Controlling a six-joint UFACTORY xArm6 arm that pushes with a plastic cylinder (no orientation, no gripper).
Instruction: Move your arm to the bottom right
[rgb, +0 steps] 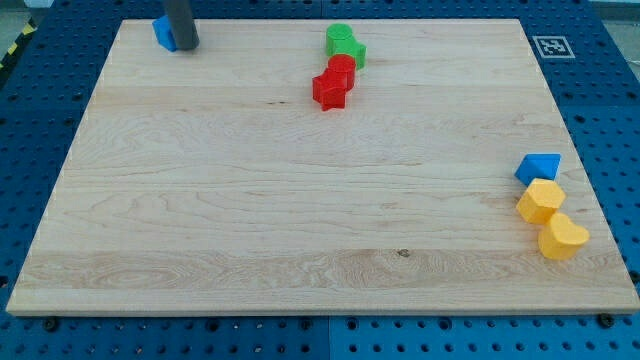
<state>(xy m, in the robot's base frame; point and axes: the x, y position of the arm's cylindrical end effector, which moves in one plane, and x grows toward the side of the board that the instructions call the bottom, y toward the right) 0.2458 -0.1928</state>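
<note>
My tip (187, 46) is at the view's top left of the wooden board (250, 220), touching the right side of a small blue block (163, 32) that the rod partly hides. At the view's right edge lie a blue triangular block (538, 167), a yellow hexagonal block (540, 201) and a yellow heart-shaped block (563, 237), packed in a line. My tip is far from these three.
At the view's top middle, two green blocks (345, 44) sit above a red cylinder (342, 68) and a red star-shaped block (329, 91). A black-and-white marker tag (551, 45) is just right of the board's top right corner. Blue pegboard surrounds the board.
</note>
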